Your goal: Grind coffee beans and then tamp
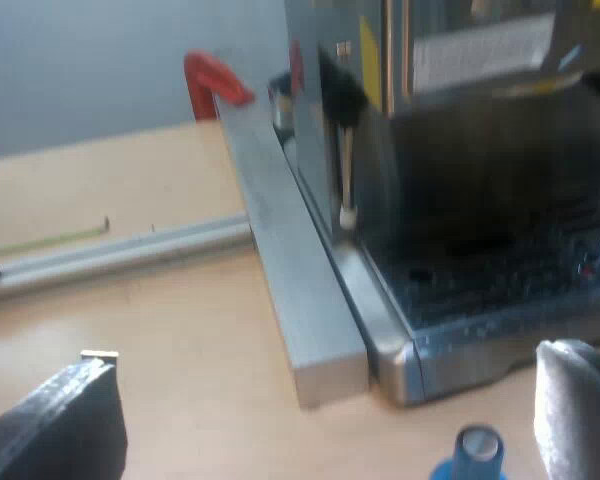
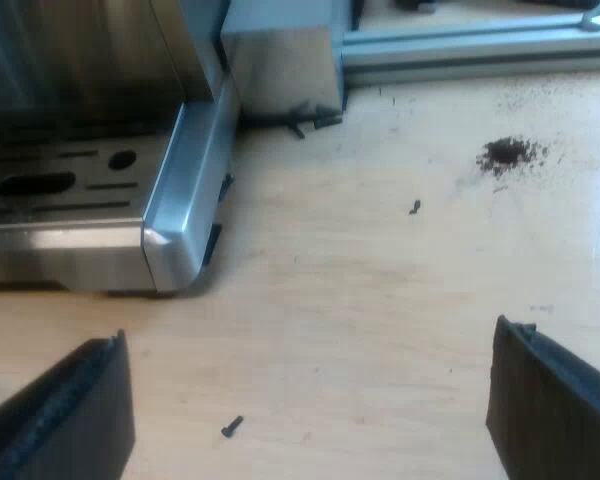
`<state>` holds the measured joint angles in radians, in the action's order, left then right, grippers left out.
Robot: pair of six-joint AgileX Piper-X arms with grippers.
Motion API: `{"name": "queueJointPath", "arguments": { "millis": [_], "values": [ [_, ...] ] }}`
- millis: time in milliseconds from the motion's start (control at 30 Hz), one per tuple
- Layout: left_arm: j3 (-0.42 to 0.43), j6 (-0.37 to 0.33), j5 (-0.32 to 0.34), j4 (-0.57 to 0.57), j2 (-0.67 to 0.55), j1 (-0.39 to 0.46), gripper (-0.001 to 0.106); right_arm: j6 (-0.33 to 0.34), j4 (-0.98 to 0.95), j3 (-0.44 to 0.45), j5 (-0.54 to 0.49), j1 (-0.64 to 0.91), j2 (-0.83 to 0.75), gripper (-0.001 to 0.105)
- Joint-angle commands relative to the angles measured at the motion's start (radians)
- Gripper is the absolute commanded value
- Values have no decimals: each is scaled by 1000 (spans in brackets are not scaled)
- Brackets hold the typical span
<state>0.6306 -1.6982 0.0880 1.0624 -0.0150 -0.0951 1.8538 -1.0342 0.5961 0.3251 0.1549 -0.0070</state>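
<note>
Tamper (image 1: 477, 447) beside espresso machine (image 1: 480, 200); left gripper (image 1: 330, 415), right gripper (image 2: 315, 400) spread wide.

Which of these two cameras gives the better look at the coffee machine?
The left wrist view: it takes in the espresso machine from drip tray up its front, steam wand included. The right wrist view gives a near look at one corner of the tray and its slots.

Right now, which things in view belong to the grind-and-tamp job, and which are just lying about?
For the job:
machine
blue tamper

Lying about:
red clamp
metal bar
spilled grounds
dark bit on the table
</note>
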Motion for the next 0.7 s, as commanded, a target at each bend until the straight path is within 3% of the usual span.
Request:
{"name": "queueJointPath", "arguments": {
  "millis": [33, 200, 700],
  "values": [
    [-47, -5, 7, -26, -137, 0, 84, 10, 5, -14, 17, 2, -46, 74],
    [-121, -7, 25, -51, -137, 0, 84, 10, 5, -64, 17, 2, -46, 74],
    [-138, 0, 17, -86, -137, 0, 84, 8, 10, -73, -15, 2, -46, 74]
  ]
}}
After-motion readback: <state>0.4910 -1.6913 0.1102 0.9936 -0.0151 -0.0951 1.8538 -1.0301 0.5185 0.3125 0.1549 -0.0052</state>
